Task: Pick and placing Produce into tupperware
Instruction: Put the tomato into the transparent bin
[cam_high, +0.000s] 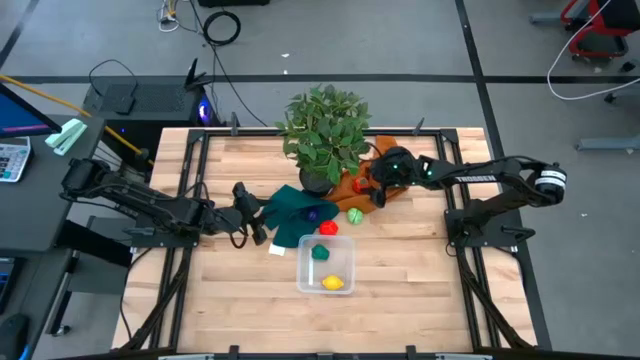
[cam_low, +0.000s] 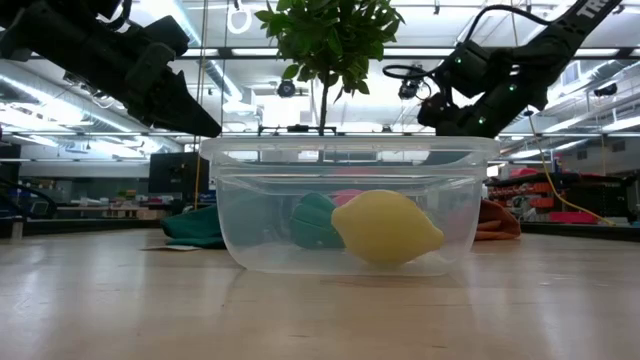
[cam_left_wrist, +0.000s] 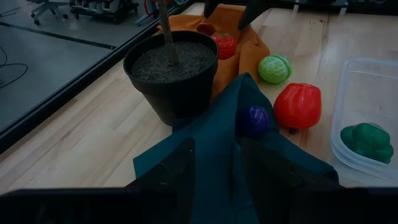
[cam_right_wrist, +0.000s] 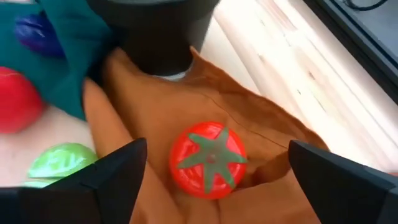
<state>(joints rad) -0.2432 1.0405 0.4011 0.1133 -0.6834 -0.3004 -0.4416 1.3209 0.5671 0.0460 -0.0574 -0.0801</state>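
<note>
Two toy foods lie in the tupperware (cam_high: 326, 267) at the counter's middle: one yellow lemon (cam_low: 386, 228) and one green piece (cam_left_wrist: 367, 140). Four wait outside: tomato (cam_right_wrist: 208, 160), cabbage (cam_left_wrist: 274, 68), red pepper (cam_left_wrist: 298, 106), purple one (cam_left_wrist: 255, 119). The right jaws (cam_right_wrist: 211, 163) stand wide open and empty above and short of the tomato; next they likely must move down to it before closing. The left jaws (cam_left_wrist: 214, 171), partly open and empty, wait over the green cloth (cam_high: 290, 215).
</note>
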